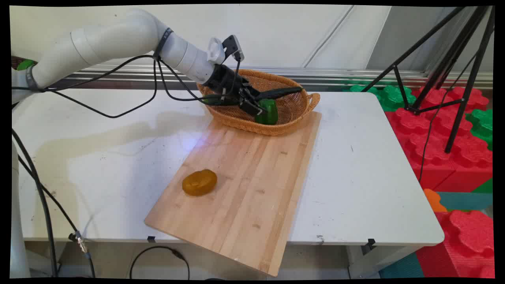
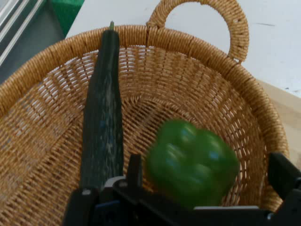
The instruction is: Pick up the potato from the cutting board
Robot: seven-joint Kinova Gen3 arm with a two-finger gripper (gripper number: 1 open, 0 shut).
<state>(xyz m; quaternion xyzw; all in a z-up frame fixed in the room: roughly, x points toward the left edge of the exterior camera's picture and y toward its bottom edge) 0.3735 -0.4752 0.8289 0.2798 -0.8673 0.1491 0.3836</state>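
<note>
White desk (image 1: 367, 165) carries a woven wicker basket (image 1: 294, 118) on a wooden cutting board (image 1: 252, 185), where the black jaws (image 1: 263, 107) stand spread around a glossy green bell pepper (image 2: 193, 162), beside a long dark cucumber (image 2: 102, 127); centring would steady any grip.

We see a white bench (image 1: 367, 165), scuffed with small dark marks. Directly on it lies a long wooden cutting board (image 1: 252, 185), set at a slant, its near corner overhanging the bench's front edge. A woven wicker basket (image 1: 292, 118) sits at the board's far end, partly on the board and partly on the bench.
</note>
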